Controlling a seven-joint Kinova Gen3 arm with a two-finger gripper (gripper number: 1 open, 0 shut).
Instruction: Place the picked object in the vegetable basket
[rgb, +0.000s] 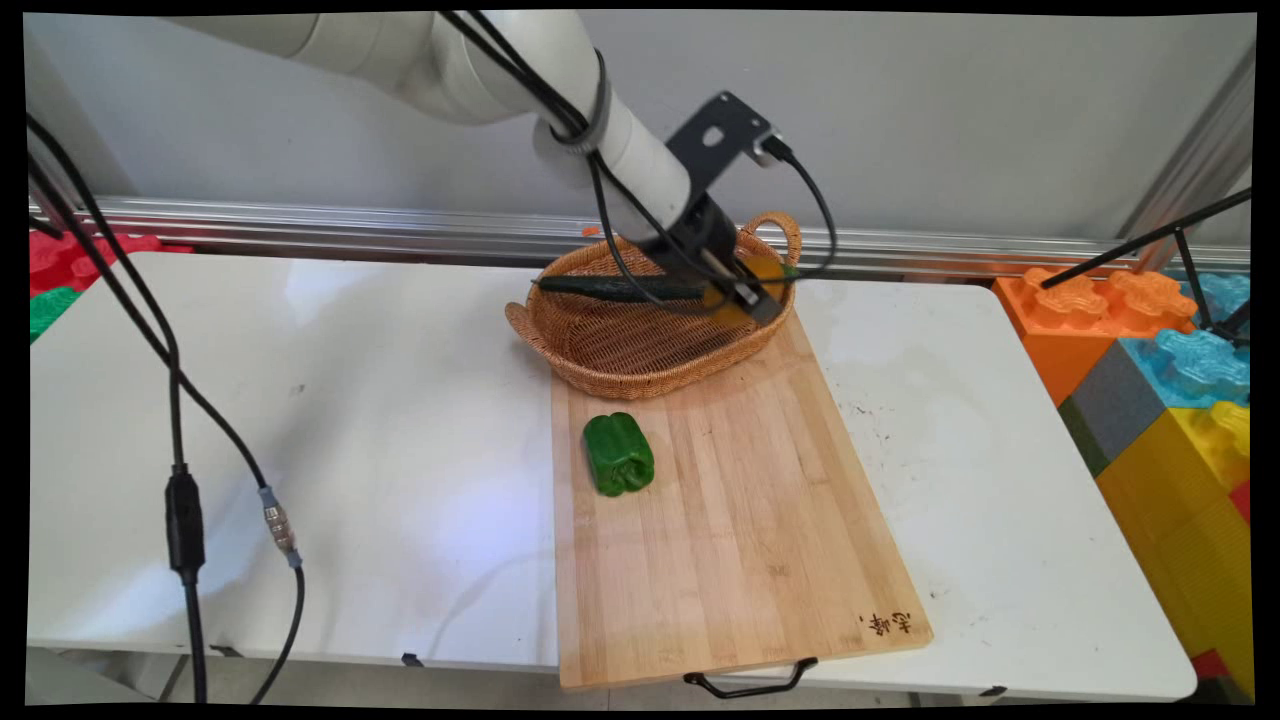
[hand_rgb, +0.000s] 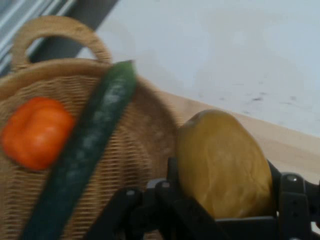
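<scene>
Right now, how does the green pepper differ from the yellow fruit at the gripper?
The green pepper is lobed and blocky; the yellow fruit is smooth and oval. The pepper lies free on the cutting board, while the fruit sits clamped in the gripper at the wicker basket's rim, near the cucumber and an orange fruit. Both look whole.
</scene>
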